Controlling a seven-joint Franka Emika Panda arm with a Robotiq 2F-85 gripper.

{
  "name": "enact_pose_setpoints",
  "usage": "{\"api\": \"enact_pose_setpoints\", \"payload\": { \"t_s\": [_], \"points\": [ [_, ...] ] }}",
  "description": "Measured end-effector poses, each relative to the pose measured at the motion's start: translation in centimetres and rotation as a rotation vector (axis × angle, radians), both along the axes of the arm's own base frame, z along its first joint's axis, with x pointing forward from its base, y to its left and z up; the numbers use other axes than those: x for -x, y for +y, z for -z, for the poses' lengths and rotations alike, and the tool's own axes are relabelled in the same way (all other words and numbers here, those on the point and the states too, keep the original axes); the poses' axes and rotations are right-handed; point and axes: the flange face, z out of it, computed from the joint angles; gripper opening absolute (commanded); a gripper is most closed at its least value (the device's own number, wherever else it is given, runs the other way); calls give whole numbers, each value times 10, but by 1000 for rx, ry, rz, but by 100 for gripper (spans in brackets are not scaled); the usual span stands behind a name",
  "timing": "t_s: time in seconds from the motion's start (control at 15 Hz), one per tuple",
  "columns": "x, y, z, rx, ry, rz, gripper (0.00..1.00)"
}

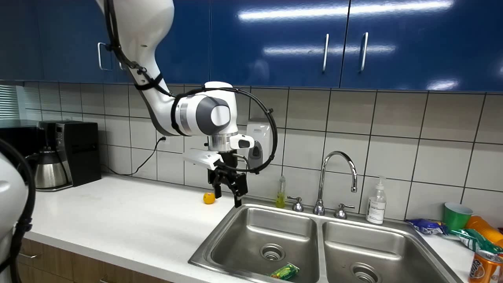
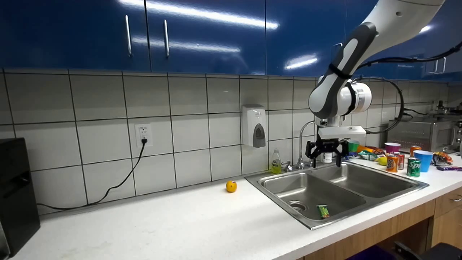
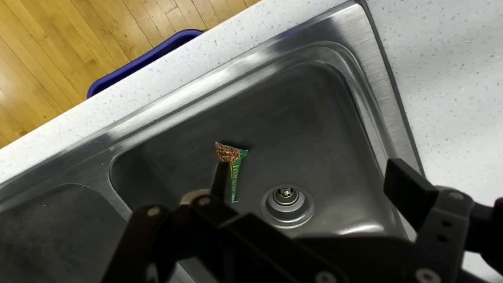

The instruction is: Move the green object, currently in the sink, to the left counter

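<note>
Wrist view records the green wrapper (image 3: 235,168) in the left sink basin (image 3: 298,118), below and a little left of my gripper (image 3: 312,175), spread and unladen, its closing line roughly square to the wrapper's length.

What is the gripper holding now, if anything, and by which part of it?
Nothing is held: the gripper is open, and the green packet lies apart from it, in the sink.

The sink (image 1: 320,243) is metal (satin), cupboards (image 1: 279,35) glossy.
</note>
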Motion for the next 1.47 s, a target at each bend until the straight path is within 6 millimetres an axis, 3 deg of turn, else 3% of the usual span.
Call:
{"api": "enact_pose_setpoints", "payload": {
  "t_s": [0.67, 1.47],
  "points": [
    [-25, -38, 65, 36, 39, 10, 100],
    [-55, -60, 145, 51, 101, -9, 100]
  ]
}}
